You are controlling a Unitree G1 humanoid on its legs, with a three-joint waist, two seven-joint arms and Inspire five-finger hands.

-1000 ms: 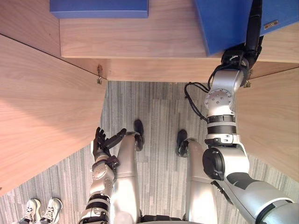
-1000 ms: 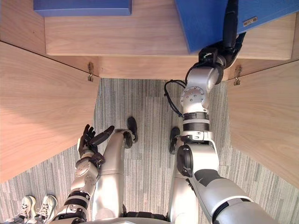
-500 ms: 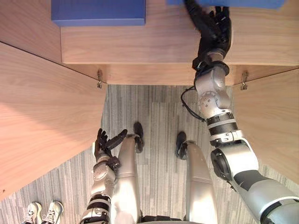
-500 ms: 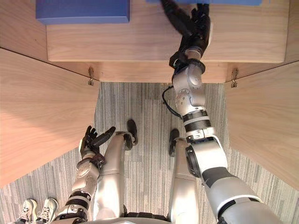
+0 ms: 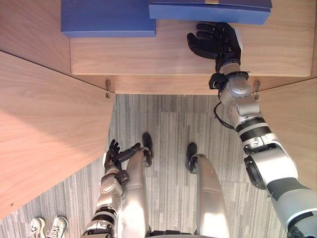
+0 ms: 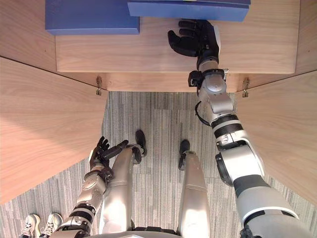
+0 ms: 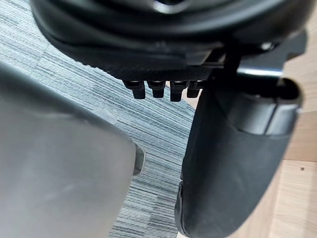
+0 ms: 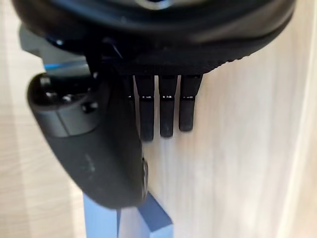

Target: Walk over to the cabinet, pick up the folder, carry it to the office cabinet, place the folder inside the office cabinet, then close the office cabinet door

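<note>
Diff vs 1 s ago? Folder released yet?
Right hand let go of the blue folder, which now lies further back on the cabinet shelf; the hand has drawn back, open. Left hand stayed low and open; second blue folder unchanged.

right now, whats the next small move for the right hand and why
Probably move the right hand back onto the blue folder to adjust it. Its fingers are partly bent and hold nothing, and the folder lies on the shelf just past them, but it overlaps the other folder, so the placing doesn't look done. The left door and right door stand open.
</note>
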